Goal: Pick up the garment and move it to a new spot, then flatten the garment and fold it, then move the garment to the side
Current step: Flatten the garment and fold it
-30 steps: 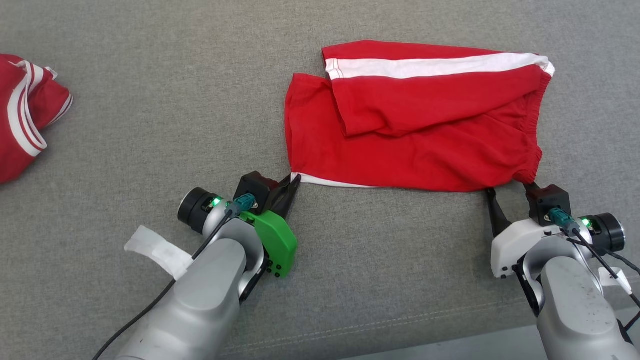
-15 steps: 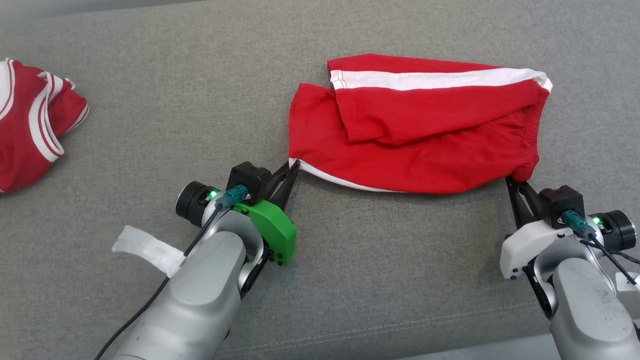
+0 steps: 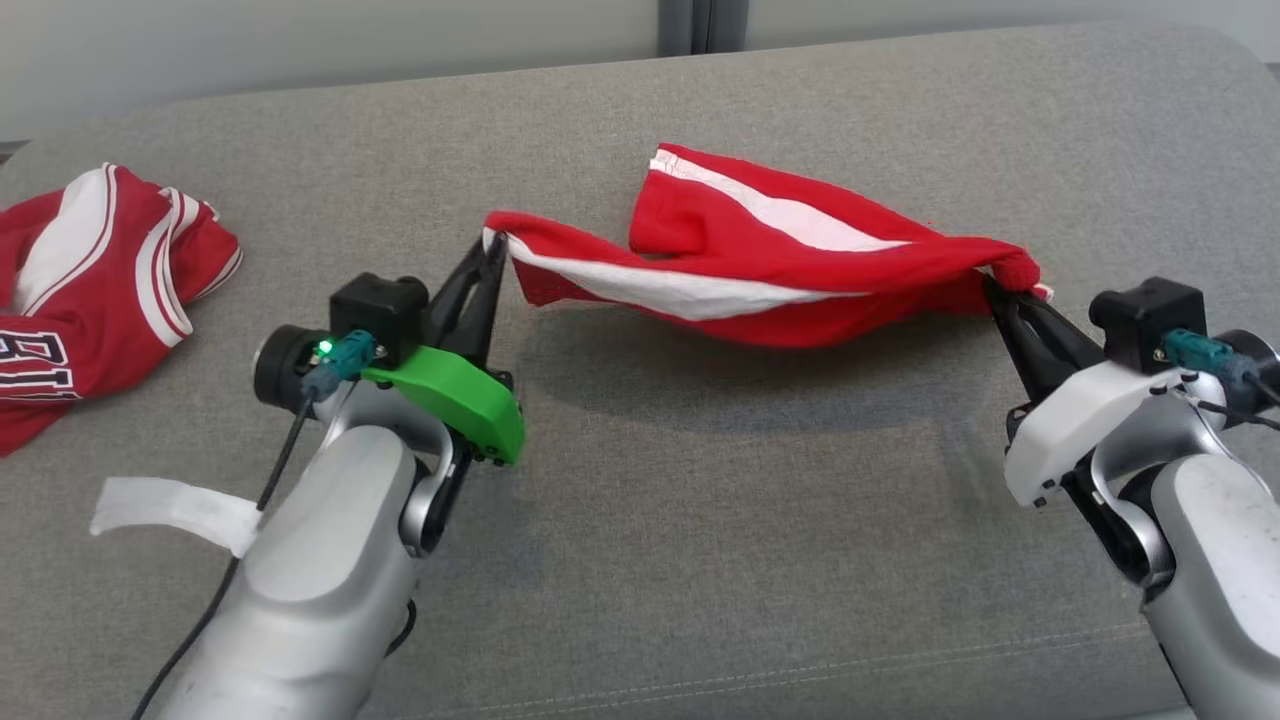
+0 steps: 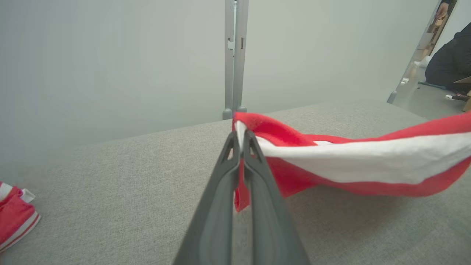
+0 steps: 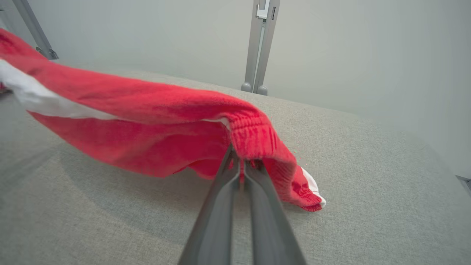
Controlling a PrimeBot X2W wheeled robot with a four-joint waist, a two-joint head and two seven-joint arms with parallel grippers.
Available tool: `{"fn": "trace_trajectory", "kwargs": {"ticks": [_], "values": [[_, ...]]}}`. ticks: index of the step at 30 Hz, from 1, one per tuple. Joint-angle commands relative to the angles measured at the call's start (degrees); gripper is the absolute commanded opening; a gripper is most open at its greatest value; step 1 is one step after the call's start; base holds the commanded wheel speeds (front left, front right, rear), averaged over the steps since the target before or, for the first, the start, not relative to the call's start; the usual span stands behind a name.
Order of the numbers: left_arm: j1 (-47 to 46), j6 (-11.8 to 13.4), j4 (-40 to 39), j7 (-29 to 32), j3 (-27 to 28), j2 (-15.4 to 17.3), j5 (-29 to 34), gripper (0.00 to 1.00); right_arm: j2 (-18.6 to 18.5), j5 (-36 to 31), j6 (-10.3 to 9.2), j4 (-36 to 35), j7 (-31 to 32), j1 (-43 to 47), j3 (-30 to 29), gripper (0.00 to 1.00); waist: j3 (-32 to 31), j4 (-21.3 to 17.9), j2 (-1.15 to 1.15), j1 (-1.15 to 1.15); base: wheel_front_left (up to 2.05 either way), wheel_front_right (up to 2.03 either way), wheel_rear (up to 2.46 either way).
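The garment (image 3: 760, 270) is a pair of red shorts with white side stripes, hanging stretched above the grey cushion between my two grippers. My left gripper (image 3: 490, 245) is shut on its hem corner, seen up close in the left wrist view with the garment (image 4: 349, 162) trailing right from the gripper (image 4: 241, 134). My right gripper (image 3: 992, 285) is shut on the elastic waistband end; in the right wrist view the gripper (image 5: 241, 156) pinches the ribbed band of the garment (image 5: 147, 117). The middle of the cloth sags and its shadow falls on the cushion below.
A red and white jersey (image 3: 90, 290) lies crumpled at the cushion's far left, also visible as the jersey (image 4: 14, 217). The grey cushion (image 3: 700, 520) spreads wide in front. A pale wall with a metal post (image 4: 235, 55) stands behind.
The right gripper closed on the waistband corner. Both grippers then rose and lifted the shorts off the cushion, so they now hang stretched between them. The head camera tilted up.
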Motion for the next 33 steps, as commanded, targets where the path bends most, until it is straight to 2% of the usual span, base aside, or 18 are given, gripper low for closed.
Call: {"fn": "trace_trajectory", "kwargs": {"ticks": [1, 4, 7, 10, 13, 17, 23, 28, 29, 33], "values": [[-0.59, 0.41, -0.58, -0.07, 0.61, 0.68, -0.36, 0.0, -0.92, 1.38, -0.08, -1.11, 1.24, -1.16, 0.88, 0.0, -0.43, 0.38, 0.0, 0.0, 0.0, 0.0, 0.0], [-2.2, 0.81, -2.27, -0.04, 1.62, 1.97, -0.51, 0.0, -3.43, 6.65, -0.08, -4.21, 6.59, -3.4, 4.97, 0.0, -0.43, 0.54, 0.0, 0.0, 0.0, 0.0, 0.0], [-4.43, 1.17, -3.47, 0.71, 2.36, 3.36, -0.3, 0.0, -4.44, 13.14, -0.08, -5.88, 11.39, -7.32, 7.47, 0.0, 0.36, 0.39, 0.0, 0.0, 0.0, 0.0, 0.0], [-7.65, 1.33, -3.88, 1.83, 3.07, 4.28, -0.27, 0.0, -5.2, 15.8, -0.08, -3.92, 15.47, -12.76, 9.8, 0.0, 1.99, -0.08, 0.0, 0.0, 0.0, 0.0, 0.0], [-11.71, 1.8, -2.95, 2.46, 3.82, 5.26, 0.2, 0.0, -3.5, 15.42, -0.07, 1.17, 16.16, -19.77, 10.25, 0.0, 4.2, -0.67, 0.0, 0.0, 0.0, 0.0, 0.0], [-17.74, 3.58, -0.68, 1.73, 5.28, 5.92, 1.41, 0.0, 0.36, 10.79, -0.07, 10.11, 13.49, -29.85, 10.74, 0.0, 7.19, -1.62, 0.0, 0.0, 0.0, 0.0, 0.0], [-27.01, 6.42, 1.99, 0.24, 8.07, 5.38, 2.77, 0.0, 8.58, 5.45, -0.08, 24.69, 6.29, -44.26, 5.24, 0.0, 11.41, -2.04, 0.0, 0.0, 0.0, 0.0, 0.0], [-35.12, 8.69, -0.18, -0.09, 10.61, 5.27, 6.36, 0.0, 11.28, -0.32, -0.09, 33.74, -2.29, -54.94, 0.76, 0.0, 15.21, -1.5, 0.0, 0.0, 0.0, 0.0, 0.0], [-35.12, 8.69, -0.18, -0.09, 10.61, 5.27, 6.36, 0.0, 11.28, -0.32, -0.09, 33.74, -2.29, -54.94, 0.76, 0.0, 15.21, -1.5, 0.0, 0.0, 0.0, 0.0, 0.0], [-38.31, 10.55, -5.2, -0.04, 13.56, 5.53, 10.44, 0.0, 12.59, -6.41, -0.1, 39.75, -11.2, -61.86, -6.4, 0.0, 17.05, -1.06, 0.0, 0.0, 0.0, 0.0, 0.0]]}}
